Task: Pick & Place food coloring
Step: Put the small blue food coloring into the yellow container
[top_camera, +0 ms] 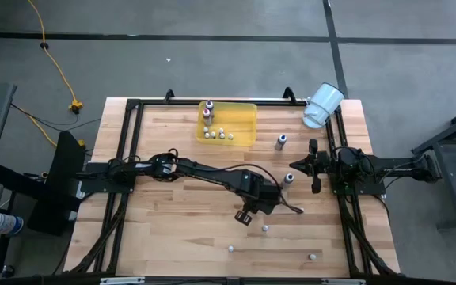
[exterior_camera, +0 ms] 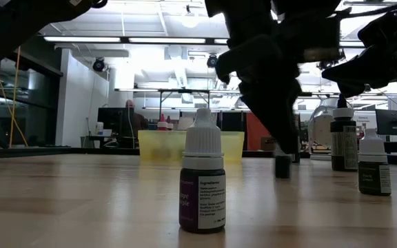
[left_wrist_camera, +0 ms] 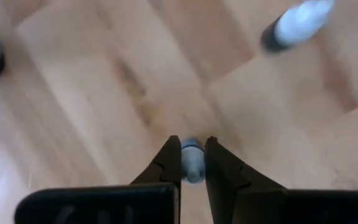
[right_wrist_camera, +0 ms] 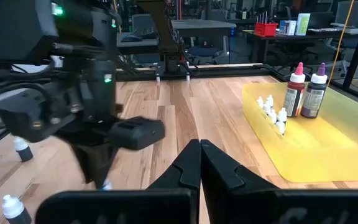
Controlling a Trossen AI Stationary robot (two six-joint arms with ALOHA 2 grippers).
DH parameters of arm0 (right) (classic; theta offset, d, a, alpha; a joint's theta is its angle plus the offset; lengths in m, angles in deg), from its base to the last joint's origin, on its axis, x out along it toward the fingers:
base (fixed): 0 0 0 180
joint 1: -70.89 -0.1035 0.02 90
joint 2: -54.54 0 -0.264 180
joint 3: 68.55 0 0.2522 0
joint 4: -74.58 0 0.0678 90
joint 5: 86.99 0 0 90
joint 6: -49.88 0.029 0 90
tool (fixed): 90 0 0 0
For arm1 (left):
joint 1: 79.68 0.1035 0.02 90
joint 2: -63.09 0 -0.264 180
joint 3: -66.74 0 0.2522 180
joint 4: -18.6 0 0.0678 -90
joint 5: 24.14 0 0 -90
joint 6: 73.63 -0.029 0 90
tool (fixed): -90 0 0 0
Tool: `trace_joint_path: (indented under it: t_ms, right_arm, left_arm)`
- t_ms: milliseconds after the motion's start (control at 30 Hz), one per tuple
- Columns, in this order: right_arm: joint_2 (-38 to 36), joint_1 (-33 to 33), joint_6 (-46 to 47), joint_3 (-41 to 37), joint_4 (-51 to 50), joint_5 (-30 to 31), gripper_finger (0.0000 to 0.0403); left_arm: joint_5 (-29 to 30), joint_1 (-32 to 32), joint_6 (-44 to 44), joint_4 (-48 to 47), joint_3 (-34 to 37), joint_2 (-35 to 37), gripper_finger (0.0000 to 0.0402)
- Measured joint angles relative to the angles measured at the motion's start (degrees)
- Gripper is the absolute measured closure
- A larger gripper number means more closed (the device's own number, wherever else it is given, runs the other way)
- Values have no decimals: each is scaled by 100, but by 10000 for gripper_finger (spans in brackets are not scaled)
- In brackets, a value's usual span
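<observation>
- The left gripper [left_wrist_camera: 192,163] is clamped on a small food coloring bottle [left_wrist_camera: 192,160] out on the middle of the wooden table [top_camera: 172,229], its fingers pinching the bottle's pale cap end.
- Risk: the cap is narrow, round and smooth plastic, so the bottle may twist or slip out if the lift is quick; the grip looks thin rather than deep.
- Risk: other bottles stand near on the table, one [top_camera: 290,179] beside the left arm, so a sweeping arm may knock them over and they would roll.
- The yellow tray [top_camera: 244,136] is translucent, rectangular, low-walled plastic, already holding several tiny white bottles and two taller ones; a drop from too high may bounce off these.
- The right gripper [right_wrist_camera: 199,163] waits clenched and empty at the table's right side.
- A white cup [top_camera: 323,104] lies tipped at the far right corner.
</observation>
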Motion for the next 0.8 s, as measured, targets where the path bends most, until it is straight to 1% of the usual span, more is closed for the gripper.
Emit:
trace_joint_path:
  t_ms: [133,233,433,633,800]
  right_arm:
    - [0,2,0,0,0,1,402]
    - [0,0,0,0,0,2,402]
    - [2,2,0,0,1,2,402]
    - [2,2,0,2,1,1,402]
    - [-2,1,0,1,0,-1,402]
  left_arm:
    - [320,65,138,-241,-165,9,376]
    - [479,104,282,-295,-143,174,376]
    - [560,171,798,-536,-180,435,376]
    - [701,359,1561,-864,-180,807,375]
    - [701,563,2239,-953,-186,1067,363]
